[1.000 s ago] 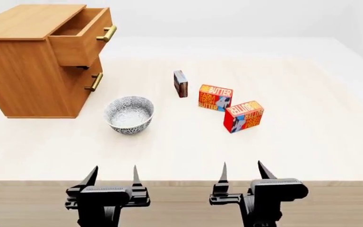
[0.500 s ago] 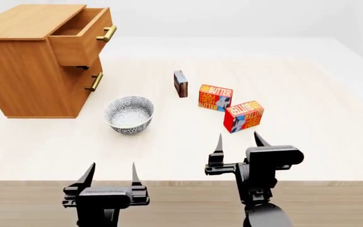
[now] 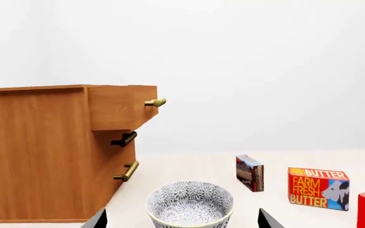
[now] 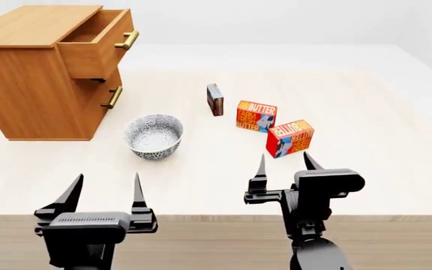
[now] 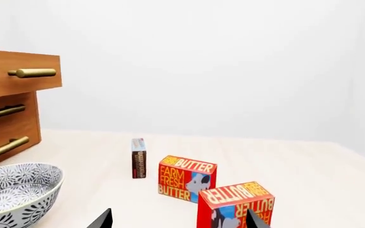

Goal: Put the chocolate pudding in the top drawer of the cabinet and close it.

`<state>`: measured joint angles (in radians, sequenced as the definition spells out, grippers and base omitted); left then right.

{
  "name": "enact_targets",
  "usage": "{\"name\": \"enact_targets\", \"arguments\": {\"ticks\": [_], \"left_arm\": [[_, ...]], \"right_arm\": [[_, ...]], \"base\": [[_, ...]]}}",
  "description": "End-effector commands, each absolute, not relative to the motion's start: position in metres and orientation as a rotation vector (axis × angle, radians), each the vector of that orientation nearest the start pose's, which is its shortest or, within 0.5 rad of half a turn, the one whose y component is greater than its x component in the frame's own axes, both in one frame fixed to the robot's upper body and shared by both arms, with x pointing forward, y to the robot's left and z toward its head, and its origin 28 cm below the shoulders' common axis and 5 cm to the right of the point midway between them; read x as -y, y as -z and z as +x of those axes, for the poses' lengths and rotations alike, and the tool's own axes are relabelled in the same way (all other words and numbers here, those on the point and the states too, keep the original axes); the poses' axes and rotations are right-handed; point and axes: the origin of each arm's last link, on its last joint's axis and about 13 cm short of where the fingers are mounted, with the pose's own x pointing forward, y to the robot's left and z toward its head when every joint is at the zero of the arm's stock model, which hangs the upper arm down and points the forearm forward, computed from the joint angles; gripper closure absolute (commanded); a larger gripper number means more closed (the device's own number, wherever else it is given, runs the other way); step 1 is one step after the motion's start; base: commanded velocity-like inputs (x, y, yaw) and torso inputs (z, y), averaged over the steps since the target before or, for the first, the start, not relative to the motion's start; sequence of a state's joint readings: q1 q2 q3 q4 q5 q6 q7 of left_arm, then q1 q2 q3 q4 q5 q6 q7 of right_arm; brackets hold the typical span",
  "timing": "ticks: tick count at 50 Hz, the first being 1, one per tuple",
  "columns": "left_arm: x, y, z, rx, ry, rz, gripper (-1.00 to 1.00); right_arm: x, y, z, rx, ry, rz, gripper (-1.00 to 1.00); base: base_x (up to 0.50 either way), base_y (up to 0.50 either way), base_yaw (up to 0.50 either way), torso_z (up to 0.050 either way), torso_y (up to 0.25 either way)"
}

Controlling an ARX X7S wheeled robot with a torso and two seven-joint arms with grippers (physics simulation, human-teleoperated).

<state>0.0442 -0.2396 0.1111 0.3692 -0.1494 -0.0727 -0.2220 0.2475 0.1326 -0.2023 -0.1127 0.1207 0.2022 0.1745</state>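
Head view: slim chocolate pudding [image 4: 214,99] box, wood-grain cabinet [image 4: 28,84]

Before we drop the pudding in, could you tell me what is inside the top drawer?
The top drawer stands open; only a bare strip of its inner wall shows. Its floor is hidden behind the front panel.

The cabinet [image 4: 32,79] looks like warm wood with visible grain and a satin finish, and the top drawer [image 4: 96,48] matches it, with a polished brass-looking bar handle [image 4: 126,39]. Ahead of the left gripper [image 4: 105,194], the bowl [image 4: 154,135] looks glazed ceramic with a fine dark pattern. The chocolate pudding [image 4: 214,99] and butter boxes [image 4: 256,116] look like printed cardboard. The table [image 4: 366,112] is plain white. Both grippers look like matt black plastic.
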Motion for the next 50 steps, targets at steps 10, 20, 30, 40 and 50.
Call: {"name": "enact_targets", "arguments": {"ticks": [10,20,30,40,50], "left_arm": [[-0.2268,-0.0899,0.1993,0.229,-0.045,0.048,-1.0],[-0.2269,-0.0911,0.1995,0.227,-0.046,0.045,-1.0],[-0.2269,-0.0919,0.1988,0.229,-0.045,0.043,-1.0],[-0.2267,-0.0915,0.1984,0.23,-0.044,0.039,-1.0],[-0.2264,-0.0919,0.198,0.232,-0.043,0.037,-1.0]], "right_arm": [[0.087,-0.0814,0.2565,0.156,-0.022,-0.021,-1.0],[0.0872,-0.0822,0.2562,0.158,-0.023,-0.02,-1.0],[0.0874,-0.0824,0.2569,0.159,-0.021,-0.019,-1.0],[0.0875,-0.0825,0.2572,0.16,-0.019,-0.018,-1.0],[0.0879,-0.0824,0.2566,0.16,-0.018,-0.019,-1.0]], "base": [[0.2,0.06,0.0,0.0,0.0],[0.5,0.18,0.0,0.0,0.0],[0.5,0.19,0.0,0.0,0.0],[0.5,0.18,0.0,0.0,0.0],[0.5,0.17,0.0,0.0,0.0]]}}
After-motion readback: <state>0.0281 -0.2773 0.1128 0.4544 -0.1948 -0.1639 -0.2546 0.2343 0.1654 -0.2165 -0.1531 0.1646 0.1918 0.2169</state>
